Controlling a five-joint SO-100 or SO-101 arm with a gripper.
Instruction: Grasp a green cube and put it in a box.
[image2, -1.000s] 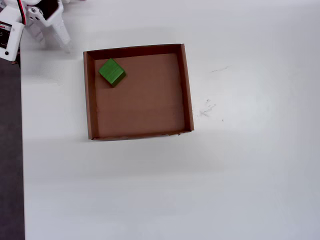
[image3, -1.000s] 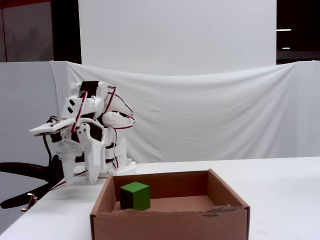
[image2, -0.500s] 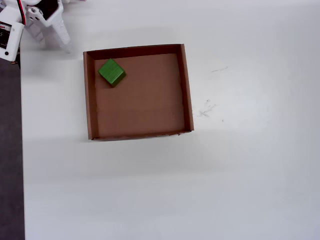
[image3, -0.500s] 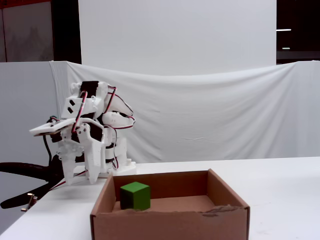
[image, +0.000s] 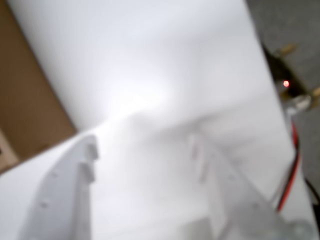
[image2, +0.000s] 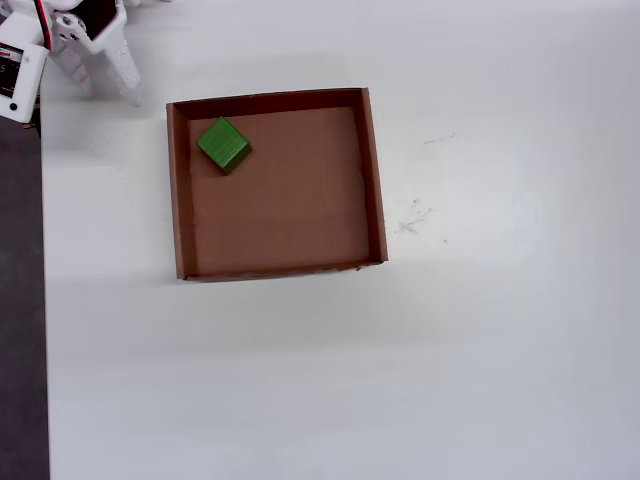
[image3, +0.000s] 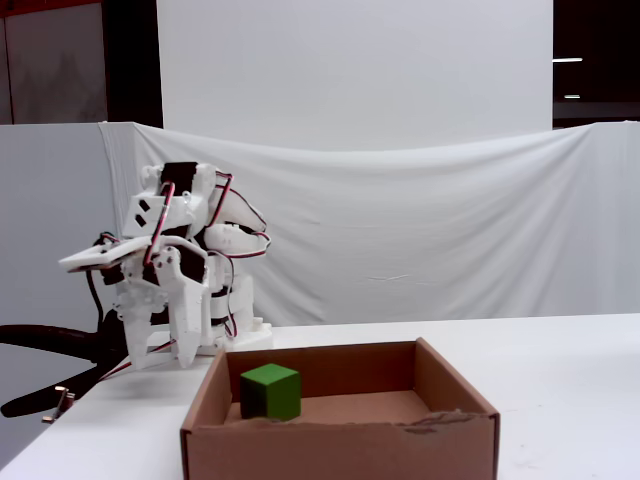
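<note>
The green cube (image2: 223, 144) is a small bright green block with matte faces. It lies on the floor of the box (image2: 372, 170), in the corner that is at the upper left in the overhead view, close to the two walls there. It is turned so that its edges are not parallel to the walls. In the fixed view the green cube (image3: 270, 391) stands flat in the left part of the box (image3: 340, 450).

The box is a wide, shallow tray of brown cardboard, square, with low upright walls and a plain floor. It is open at the top and rests flat on the white table. The near wall has a slightly ragged top edge in the fixed view.
</note>
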